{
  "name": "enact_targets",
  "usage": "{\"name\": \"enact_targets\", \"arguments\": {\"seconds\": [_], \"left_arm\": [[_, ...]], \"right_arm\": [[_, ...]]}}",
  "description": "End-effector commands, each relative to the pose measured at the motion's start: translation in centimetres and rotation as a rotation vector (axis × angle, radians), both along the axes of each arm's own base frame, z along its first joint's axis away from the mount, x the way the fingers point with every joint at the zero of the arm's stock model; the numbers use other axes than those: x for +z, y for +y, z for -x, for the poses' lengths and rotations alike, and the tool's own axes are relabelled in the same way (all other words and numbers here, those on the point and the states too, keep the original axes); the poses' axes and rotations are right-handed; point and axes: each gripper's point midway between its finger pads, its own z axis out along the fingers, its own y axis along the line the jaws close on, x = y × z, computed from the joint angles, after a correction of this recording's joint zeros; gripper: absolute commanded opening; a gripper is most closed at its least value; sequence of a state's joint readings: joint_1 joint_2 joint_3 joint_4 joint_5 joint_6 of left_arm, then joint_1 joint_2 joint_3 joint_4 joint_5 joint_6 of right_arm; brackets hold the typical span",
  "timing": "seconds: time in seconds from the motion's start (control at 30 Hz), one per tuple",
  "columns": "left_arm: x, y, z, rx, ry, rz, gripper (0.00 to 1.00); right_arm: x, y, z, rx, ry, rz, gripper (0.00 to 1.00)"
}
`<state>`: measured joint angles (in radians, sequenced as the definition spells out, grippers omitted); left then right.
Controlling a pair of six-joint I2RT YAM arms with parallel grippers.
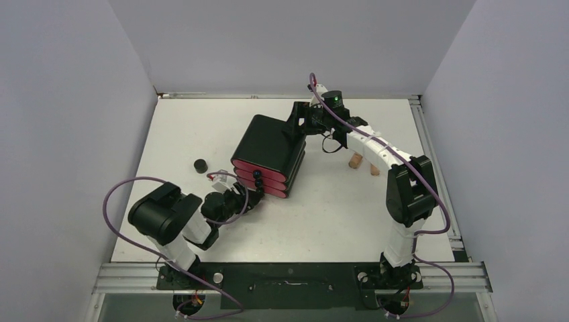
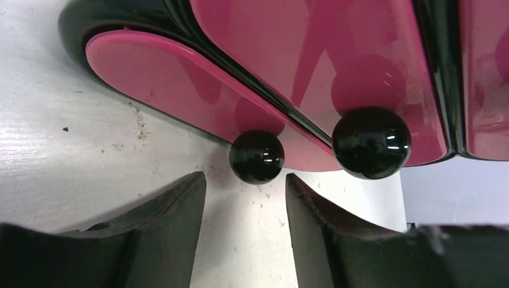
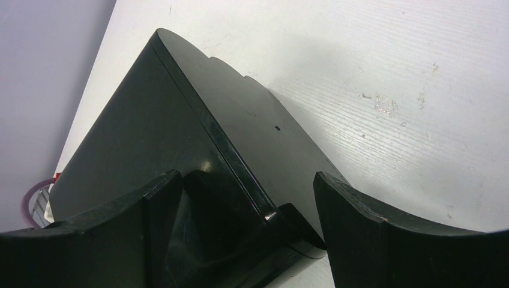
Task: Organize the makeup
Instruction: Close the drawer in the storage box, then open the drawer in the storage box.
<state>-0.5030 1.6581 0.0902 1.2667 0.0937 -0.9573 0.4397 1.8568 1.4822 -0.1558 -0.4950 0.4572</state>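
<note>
Where the left arm curls in from the near edge of the white tabletop (image 1: 201, 121), its left hand (image 2: 246, 183) stands open and empty. The two black fingers (image 2: 174, 210) are parted, with bare tabletop showing between them. Just beyond the fingertips sits a small glossy black ball knob (image 2: 257, 156) on the lowest pink plastic drawer front (image 2: 168, 72). The knob is ahead of the gap, not inside it, and neither finger touches it. A second, larger-looking black ball knob (image 2: 371, 142) sits on the next drawer front, to the right in the wrist view. These fronts belong to the big black cabinet (image 1: 268, 144) in the middle of the tabletop, and they face the left arm.

Left of the cabinet and apart from it, the small black round jar (image 1: 199, 165) stands alone on the tabletop, near the left hand but untouched. On the cabinet's other side, two tan tubes (image 1: 353, 159) sit close together, partly hidden beneath the right arm.

Farthest back, the right hand (image 3: 246, 177) is at the cabinet's rear corner, jaws open wide and straddling the back edge. Whether either finger presses the black panel I cannot tell.
</note>
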Motion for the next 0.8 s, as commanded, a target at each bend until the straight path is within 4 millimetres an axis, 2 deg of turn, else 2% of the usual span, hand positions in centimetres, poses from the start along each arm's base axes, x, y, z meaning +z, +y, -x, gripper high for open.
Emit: {"name": "enact_targets", "arguments": {"seconds": [0.0, 0.17, 0.3, 0.57, 0.77], "left_arm": [[3.4, -1.0, -1.2, 0.005, -0.127, 0.129, 0.46], [3.2, -1.1, -1.6, 0.015, -0.126, 0.155, 0.39], [4.1, -0.5, -2.0, 0.055, -0.16, 0.154, 0.38], [4.6, -1.2, -3.2, 0.04, -0.165, 0.132, 0.36], [3.5, -1.2, -3.0, 0.039, -0.129, 0.143, 0.21]], "right_arm": [[-0.2, 0.4, 1.9, 0.03, 0.041, -0.005, 0.76], [-0.3, 0.3, 2.1, 0.031, 0.044, -0.005, 0.75], [-0.6, 0.3, 2.2, 0.03, 0.05, -0.005, 0.75], [-0.6, 0.4, 2.3, 0.033, 0.052, -0.01, 0.75], [-0.8, 0.4, 2.5, 0.038, 0.062, -0.011, 0.75]]}}
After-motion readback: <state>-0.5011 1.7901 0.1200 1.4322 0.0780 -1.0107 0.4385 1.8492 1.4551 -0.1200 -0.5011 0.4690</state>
